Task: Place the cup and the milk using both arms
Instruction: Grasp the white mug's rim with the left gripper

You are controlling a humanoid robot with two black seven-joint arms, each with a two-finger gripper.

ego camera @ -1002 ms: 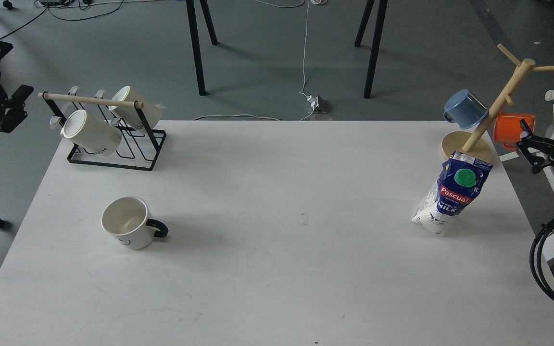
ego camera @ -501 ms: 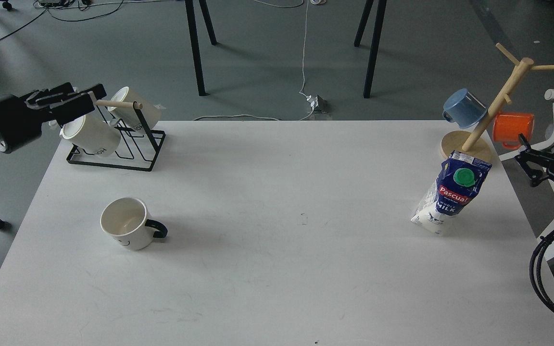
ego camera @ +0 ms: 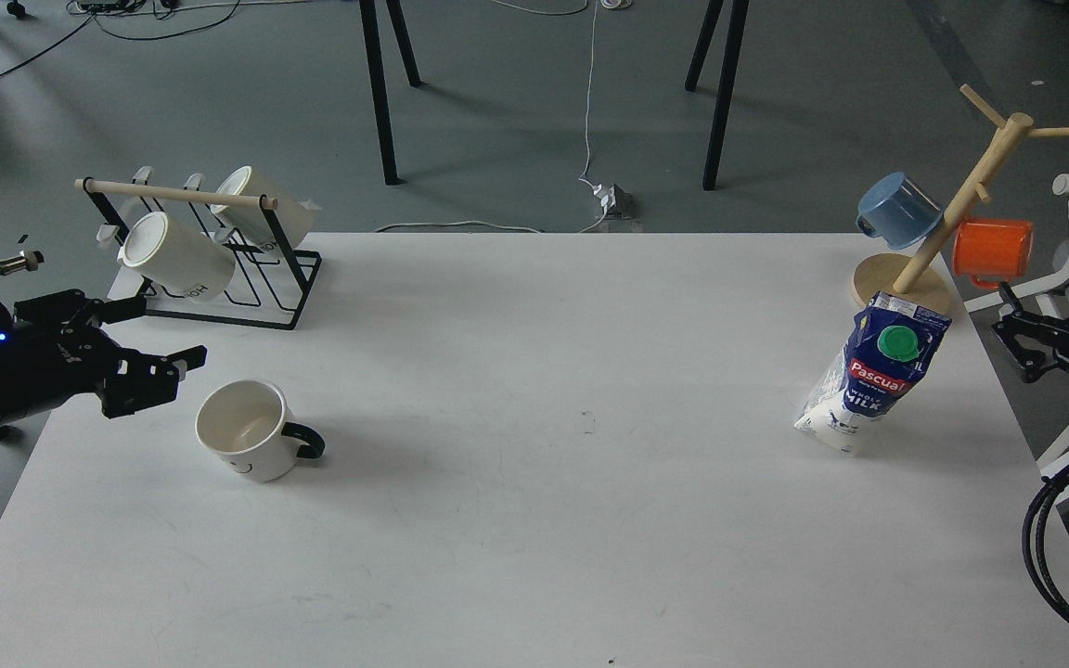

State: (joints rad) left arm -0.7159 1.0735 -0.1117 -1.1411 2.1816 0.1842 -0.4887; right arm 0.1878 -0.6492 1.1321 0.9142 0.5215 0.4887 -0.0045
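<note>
Head view: the white tabletop (ego camera: 534, 520) carries both task items. The cup (ego camera: 245, 441), a white mug with a black handle and a small smiley face on its side, stands upright on the left part of the tabletop, opening up, handle pointing right. The milk carton (ego camera: 873, 383), dark blue and white with a red "Pascual" band and a green screw cap, stands near the right edge, well apart from the cup.

The left hand (ego camera: 161, 341) is just left of the cup, over the left edge of the tabletop. Its two fingers are spread apart, one toward the far side and one toward the near side, with nothing between them. It does not touch the cup.

The right hand (ego camera: 1015, 341) is beyond the right edge of the tabletop, to the right of the milk carton and apart from it. Its fingers are seen small and dark; whether they are spread or pressed together cannot be told.

A black wire rack (ego camera: 219, 278) with two cream mugs (ego camera: 177, 255) sits at the far left corner. A wooden mug tree (ego camera: 961, 199) with a blue cup (ego camera: 896, 209) and an orange cup (ego camera: 991, 250) sits at the far right corner, just behind the milk carton.
</note>
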